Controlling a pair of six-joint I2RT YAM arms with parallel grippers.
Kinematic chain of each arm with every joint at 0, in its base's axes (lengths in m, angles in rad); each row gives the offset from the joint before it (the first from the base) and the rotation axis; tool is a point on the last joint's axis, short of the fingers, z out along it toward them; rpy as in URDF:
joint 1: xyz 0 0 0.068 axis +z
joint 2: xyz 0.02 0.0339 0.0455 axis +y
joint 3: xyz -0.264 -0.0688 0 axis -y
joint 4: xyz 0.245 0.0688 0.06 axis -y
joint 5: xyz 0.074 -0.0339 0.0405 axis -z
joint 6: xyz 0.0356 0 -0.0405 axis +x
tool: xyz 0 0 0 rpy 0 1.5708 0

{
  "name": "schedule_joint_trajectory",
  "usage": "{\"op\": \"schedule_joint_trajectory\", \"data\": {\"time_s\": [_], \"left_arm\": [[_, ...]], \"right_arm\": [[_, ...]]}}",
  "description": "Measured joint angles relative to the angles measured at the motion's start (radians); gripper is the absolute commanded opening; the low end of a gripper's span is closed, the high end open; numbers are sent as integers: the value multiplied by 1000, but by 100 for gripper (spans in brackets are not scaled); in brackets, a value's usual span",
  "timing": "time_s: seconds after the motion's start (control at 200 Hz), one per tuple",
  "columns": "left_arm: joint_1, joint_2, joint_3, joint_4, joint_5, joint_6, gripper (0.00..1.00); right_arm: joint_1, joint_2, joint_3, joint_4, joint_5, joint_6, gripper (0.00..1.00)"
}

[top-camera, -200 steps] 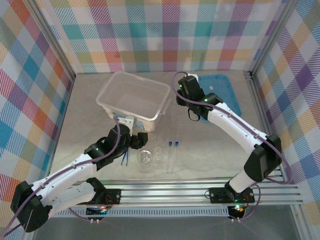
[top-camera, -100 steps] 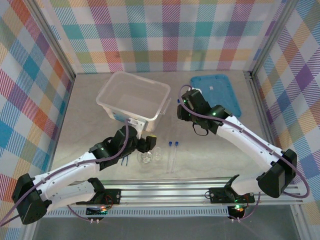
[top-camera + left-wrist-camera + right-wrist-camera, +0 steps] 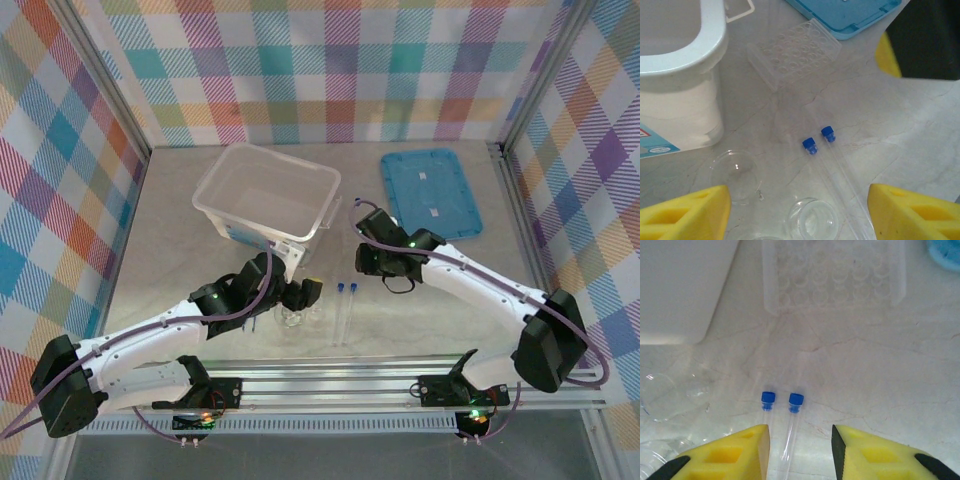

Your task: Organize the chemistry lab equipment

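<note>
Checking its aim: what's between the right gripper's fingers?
Nothing lies between the fingers of the open right gripper in the right wrist view.

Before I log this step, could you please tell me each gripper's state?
Left gripper: open, holding nothing.
Right gripper: open, high above the table, not gripping.

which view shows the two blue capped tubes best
Left wrist: both capped tubes lie unobstructed, caps and most of their clear length sharp. Right wrist shows both caps but little of the bodies. Top external shows them whole but tiny.
</note>
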Motion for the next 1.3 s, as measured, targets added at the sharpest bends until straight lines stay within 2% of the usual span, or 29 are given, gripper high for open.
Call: {"op": "schedule_joint_trajectory", "data": {"time_s": [0.43, 0.8, 0.955, 1.3], "left_arm": [[0, -9, -18, -1, 10, -11, 75], [0, -31, -39, -1, -10, -18, 76], [2, -42, -51, -2, -12, -19, 76], [9, -49, -71, -1, -11, -33, 76]], "right_arm": [[4, 176, -43, 84, -180, 77, 38], [10, 264, -56, 118, -209, 100, 38], [13, 283, -56, 122, -212, 113, 32], [23, 316, -56, 127, -213, 118, 31]]}}
